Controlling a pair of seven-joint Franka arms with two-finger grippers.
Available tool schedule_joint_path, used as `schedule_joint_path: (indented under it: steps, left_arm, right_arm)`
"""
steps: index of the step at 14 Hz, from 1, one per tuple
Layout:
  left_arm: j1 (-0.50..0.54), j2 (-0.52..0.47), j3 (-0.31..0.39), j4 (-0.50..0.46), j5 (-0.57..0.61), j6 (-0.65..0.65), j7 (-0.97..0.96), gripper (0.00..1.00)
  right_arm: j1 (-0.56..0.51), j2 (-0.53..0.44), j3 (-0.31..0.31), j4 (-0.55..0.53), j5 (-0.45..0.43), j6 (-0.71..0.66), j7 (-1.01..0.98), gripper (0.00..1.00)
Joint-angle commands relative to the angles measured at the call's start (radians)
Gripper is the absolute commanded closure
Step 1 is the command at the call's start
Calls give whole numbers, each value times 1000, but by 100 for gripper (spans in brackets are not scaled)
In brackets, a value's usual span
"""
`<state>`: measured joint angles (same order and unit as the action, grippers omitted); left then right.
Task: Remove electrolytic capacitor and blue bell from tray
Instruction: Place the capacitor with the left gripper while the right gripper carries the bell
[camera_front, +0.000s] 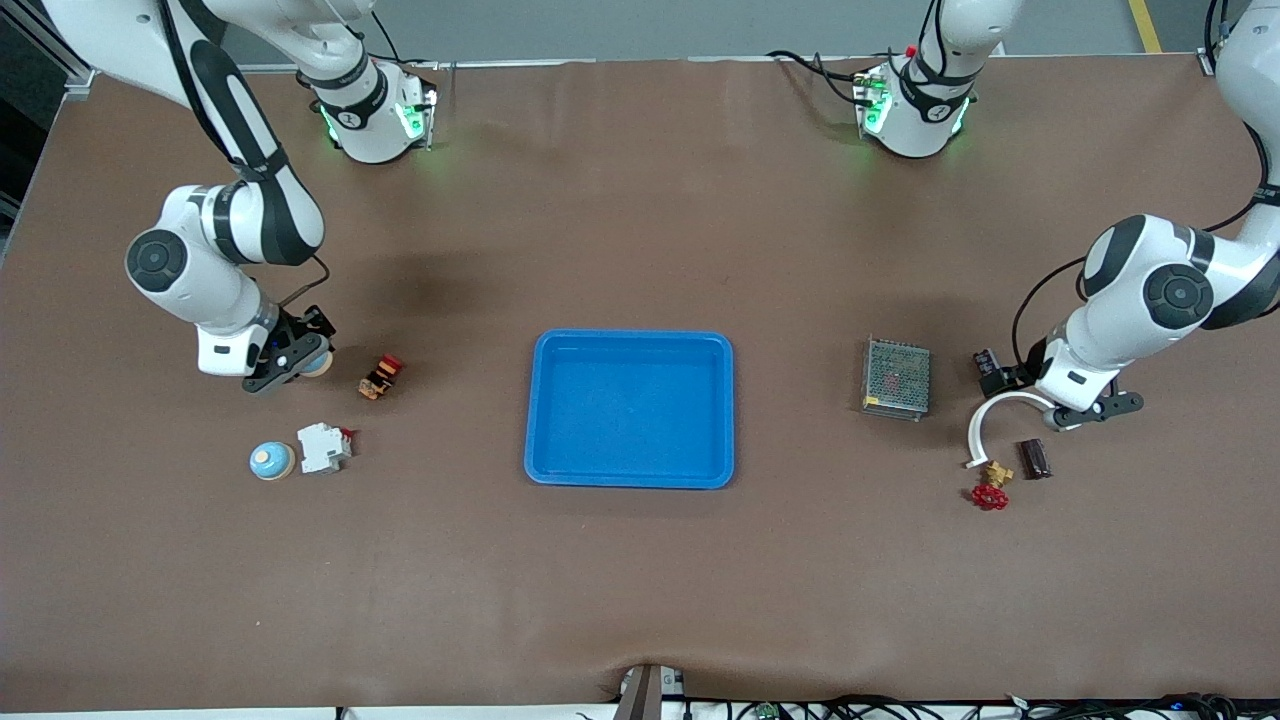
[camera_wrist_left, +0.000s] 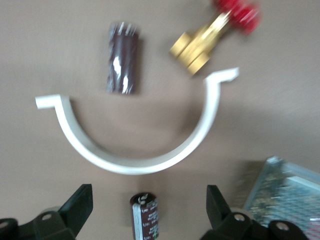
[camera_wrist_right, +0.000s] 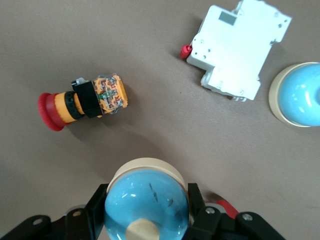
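Observation:
My right gripper (camera_front: 300, 358) (camera_wrist_right: 146, 202) is shut on a blue dome bell with a cream base (camera_wrist_right: 150, 187), also seen in the front view (camera_front: 319, 362), low over the table toward the right arm's end. A second blue bell (camera_front: 271, 460) (camera_wrist_right: 300, 95) sits nearer the front camera. My left gripper (camera_front: 1000, 376) (camera_wrist_left: 146, 200) is open, with its fingers on either side of a dark capacitor with a white stripe (camera_wrist_left: 144, 217) that lies on the table. A second dark capacitor (camera_front: 1034, 458) (camera_wrist_left: 123, 57) lies just beyond the open side of a white curved piece (camera_front: 985, 418) (camera_wrist_left: 135, 162).
A blue tray (camera_front: 630, 345) stands mid-table. A white breaker (camera_front: 323, 447) (camera_wrist_right: 237, 50) and a red-orange push button (camera_front: 381, 376) (camera_wrist_right: 85, 100) lie near the bells. A metal mesh box (camera_front: 897, 378) (camera_wrist_left: 287, 192) and a brass valve with a red handle (camera_front: 990, 488) (camera_wrist_left: 210, 37) lie by the capacitors.

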<state>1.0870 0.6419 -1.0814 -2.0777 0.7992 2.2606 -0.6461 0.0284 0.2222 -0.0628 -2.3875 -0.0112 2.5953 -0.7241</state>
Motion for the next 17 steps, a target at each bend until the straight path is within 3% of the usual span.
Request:
schedule_joint_path:
  steps: [1,5,7,9,12,13,14,15,17]
  left_arm:
    - [-80,1,-54,163,5,-129,17,0]
    - [-261,30,-51,414,-92,-219,144,0]
    - [-370,42,-10,513,-107,-243,172,0]
    - [-456,36,21,571,-107,-246,171,0]
    - [-502,27,20,623,-98,-306,165,0]
    - [-522,12,20,646,-100,-326,166,0]
    - [-536,-1,20,657,-104,-351,164,0]
    - [-547,-14,15,662,-104,-372,161,0]
    - [-565,-44,14,665,-109,-384,157,0]
  right_arm:
    - [-22,29,18,-15,-12,66,-11,62]
    - [-22,92,18,-15,-12,155,-12,62]
    - [-22,106,18,-15,-12,172,-12,61]
    - [-22,111,18,-15,-12,175,-12,60]
    - [-22,112,18,-13,-12,174,-11,55]
    - [-22,112,18,-13,-12,174,-11,40]
    - [-21,112,18,-12,-12,170,-8,5]
    - [-21,111,18,-7,-12,164,-3,0]
    - [-19,111,20,1,-12,161,2,0]
